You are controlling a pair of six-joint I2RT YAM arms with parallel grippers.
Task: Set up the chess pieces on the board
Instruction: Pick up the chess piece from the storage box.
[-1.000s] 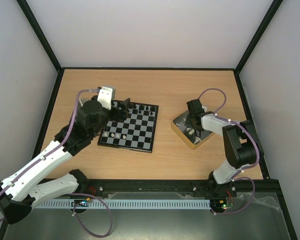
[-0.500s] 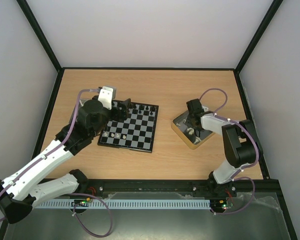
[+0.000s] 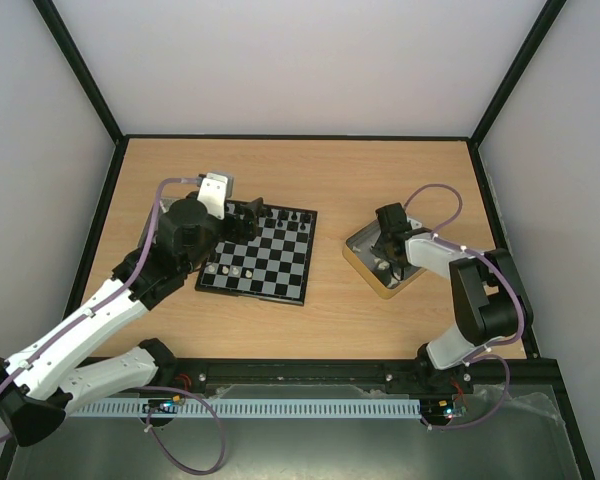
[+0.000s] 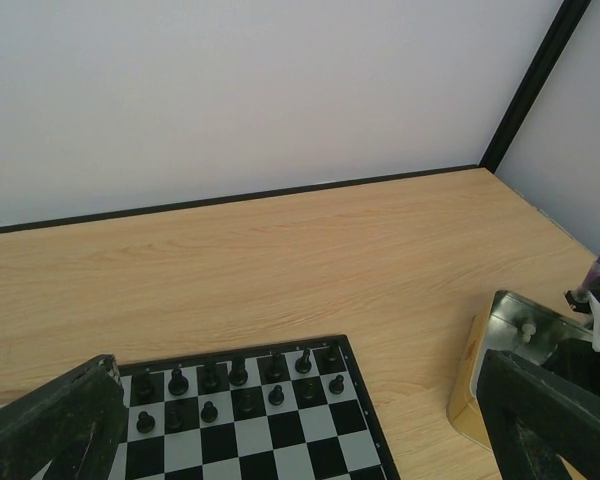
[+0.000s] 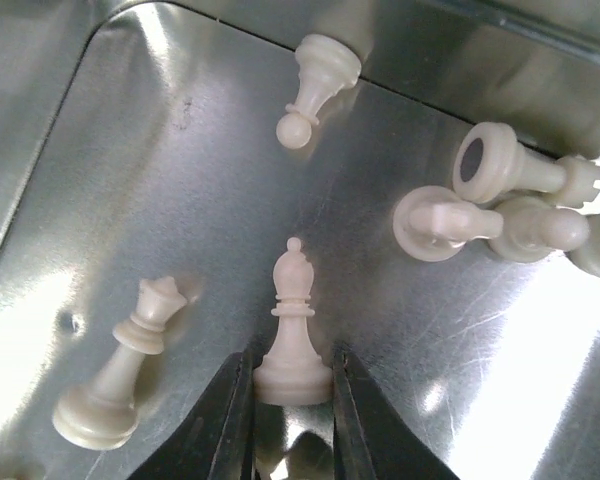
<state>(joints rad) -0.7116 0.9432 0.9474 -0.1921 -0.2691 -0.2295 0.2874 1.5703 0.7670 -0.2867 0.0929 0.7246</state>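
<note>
1. Right gripper (image 5: 291, 372) is down inside the tin (image 5: 110, 170). Its fingers are nearly closed, one on each side of the bishop (image 5: 292, 320), and appear to press on its round base. The low grip on the widest part probably holds the piece on its side for the lift.
2. The bishop lies on its side on the tin floor, apart from its neighbours, so it's likely the easiest pick.
3. Queen (image 5: 120, 380) lies tipped over just left of the fingers. Pawn (image 5: 315, 85) lies on its side further back by the tin wall.
4. The rest of the white pieces (image 5: 500, 210) lie in a touching heap at the right of the tin. They'd be hard to pinch singly, so they're probably left for later.
5. The tin sits on the table (image 3: 330, 180), right of the board (image 3: 270, 265) and well apart from it, so every pick needs a carry across.
6. A few white pieces stand on the board (image 3: 233, 270) along its near-left edge. Most of the setup isn't done yet.
7. Black pieces (image 4: 238, 385) fill the two far rows along the board's far edge.
8. Left gripper (image 4: 300, 415) hangs over the board's far-left side. Its fingers are spread wide and hold nothing, and it looks parked clear of the squares.
</note>
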